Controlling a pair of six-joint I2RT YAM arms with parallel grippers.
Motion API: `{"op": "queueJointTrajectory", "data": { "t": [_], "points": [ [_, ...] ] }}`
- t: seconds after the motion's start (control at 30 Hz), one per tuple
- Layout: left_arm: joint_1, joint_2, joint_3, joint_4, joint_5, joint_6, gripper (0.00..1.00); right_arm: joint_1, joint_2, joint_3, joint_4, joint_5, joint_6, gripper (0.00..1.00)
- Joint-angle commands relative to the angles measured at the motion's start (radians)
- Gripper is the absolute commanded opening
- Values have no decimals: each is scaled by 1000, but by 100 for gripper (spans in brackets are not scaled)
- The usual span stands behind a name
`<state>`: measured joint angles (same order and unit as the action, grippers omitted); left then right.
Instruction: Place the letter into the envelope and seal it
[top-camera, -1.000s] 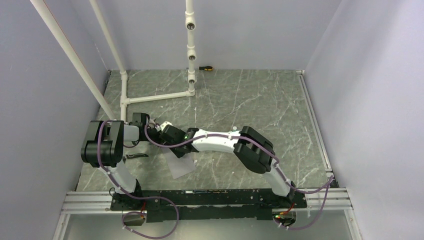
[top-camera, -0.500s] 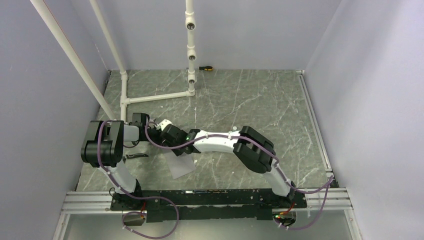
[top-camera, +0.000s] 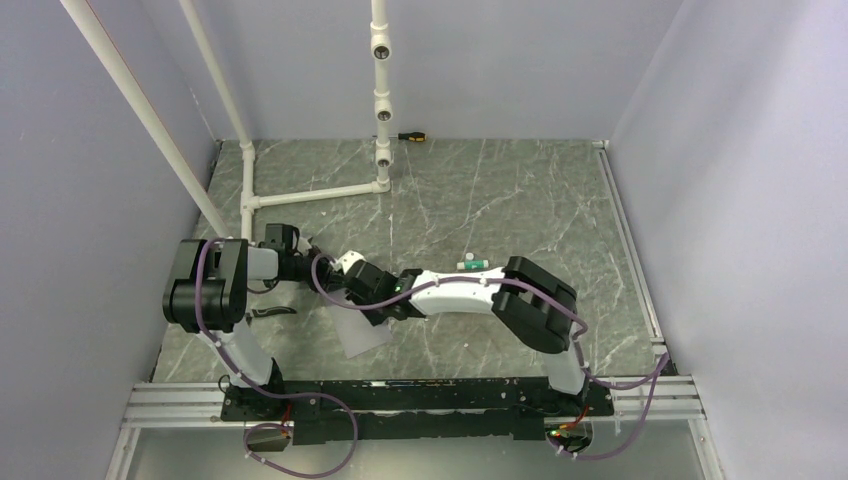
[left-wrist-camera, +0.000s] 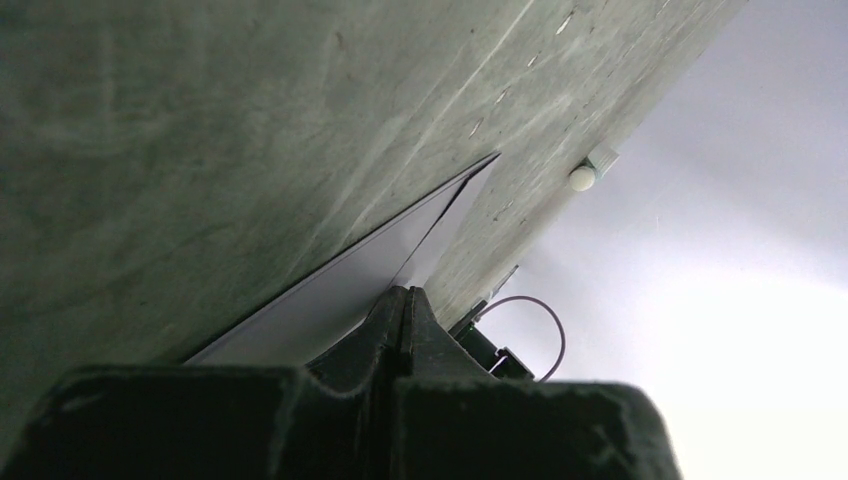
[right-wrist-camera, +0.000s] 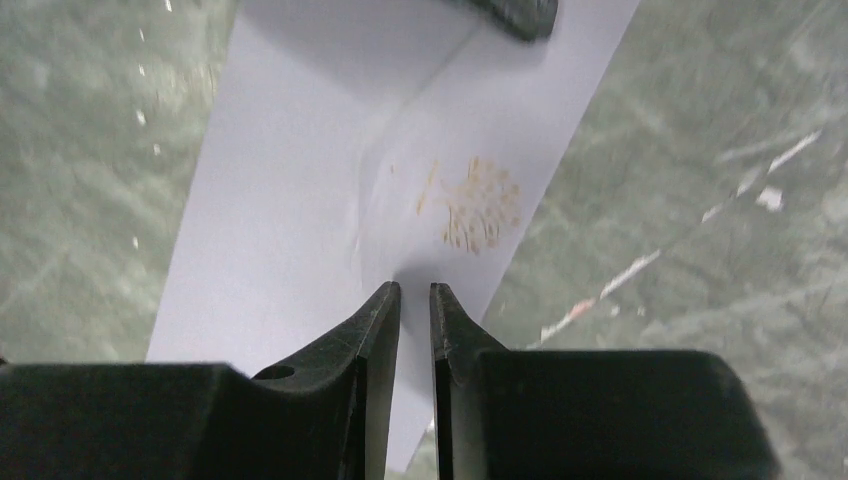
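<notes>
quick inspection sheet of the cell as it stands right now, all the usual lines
surface: green marbled tabletop, no damage seen
job's things: grey envelope lies flat in front of the arm bases, left of centre, with a tan speckled mark on it; letter not seen in any view
clutter: screwdriver at the far edge; small black item beside the left arm, too small to name
grippers: left gripper shut, tip against the envelope; right gripper low over the envelope, jaws a narrow gap apart, nothing between them
cables: purple cables run along both arms
surroundings: white pipe frame at the far left; lilac walls around
</notes>
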<state>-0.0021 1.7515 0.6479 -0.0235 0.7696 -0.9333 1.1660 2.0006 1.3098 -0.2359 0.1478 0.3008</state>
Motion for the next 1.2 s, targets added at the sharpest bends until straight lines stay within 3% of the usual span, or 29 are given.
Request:
{"op": "queueJointTrajectory", "data": {
  "t": [0.0, 0.13, 0.37, 0.53, 0.6, 0.77, 0.87, 0.97, 1.17],
  "points": [
    [-1, 47, -30, -174, -254, 107, 2, 8, -76, -54, -160, -55, 33, 22],
    [-1, 0, 10, -215, -240, 149, 3, -4, -176, -88, -206, -48, 50, 22],
    [-15, -160, 187, -349, -121, 233, 41, -152, -383, -125, -292, -23, 141, 29],
    [-35, -261, 380, -525, -117, 318, 63, -357, -500, -170, -356, 71, 207, 49],
    [-42, -302, 420, -567, -141, 354, 69, -444, -530, -194, -372, 72, 208, 53],
    [-59, -420, 434, -590, -237, 401, 74, -612, -566, -237, -387, 25, 146, 56],
    [-64, -459, 420, -560, -250, 399, 73, -669, -537, -243, -377, -82, 7, 58],
    [-68, -446, 430, -550, -228, 390, 72, -689, -446, -210, -427, -166, -176, 58],
    [-80, -403, 469, -521, -169, 375, 72, -707, -347, -109, -469, -153, -363, 59]
  ]
}}
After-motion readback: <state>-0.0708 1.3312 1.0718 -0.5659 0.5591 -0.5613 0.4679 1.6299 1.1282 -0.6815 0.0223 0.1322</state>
